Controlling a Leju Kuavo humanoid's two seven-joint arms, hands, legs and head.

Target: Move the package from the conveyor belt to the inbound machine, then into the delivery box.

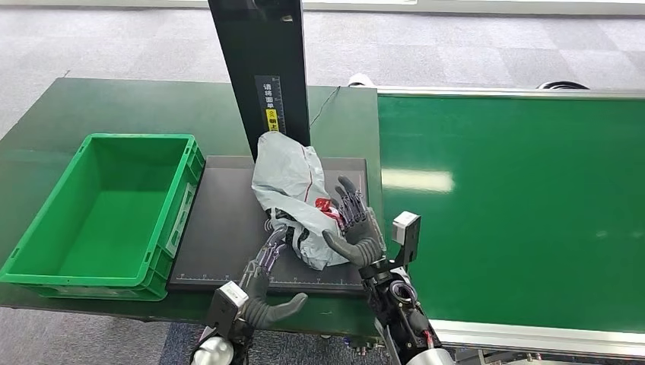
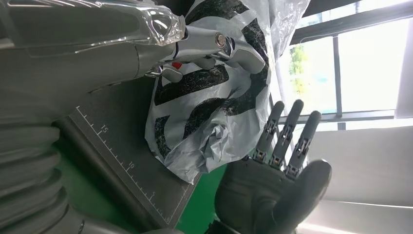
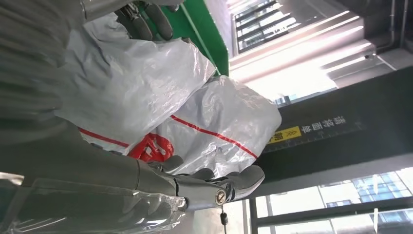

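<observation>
The package (image 1: 289, 182) is a crumpled grey plastic bag with red and black print. It lies on the black plate of the inbound machine (image 1: 220, 228), against the foot of its black post (image 1: 262, 68). My right hand (image 1: 354, 228) rests open against the bag's right near side, fingers spread and thumb at its lower end. My left hand (image 1: 266, 277) stands at the bag's left near corner; its fingers touch the plastic and its thumb sticks out clear of it. In the left wrist view the bag (image 2: 214, 107) lies between my left hand (image 2: 209, 46) and right hand (image 2: 280, 180). The right wrist view shows the bag (image 3: 219, 122) close up.
The empty green delivery box (image 1: 179, 213) stands left of the plate on the dark green table (image 1: 114, 106). The green conveyor belt (image 1: 517, 205) runs along the right, bare. The post rises just behind the bag.
</observation>
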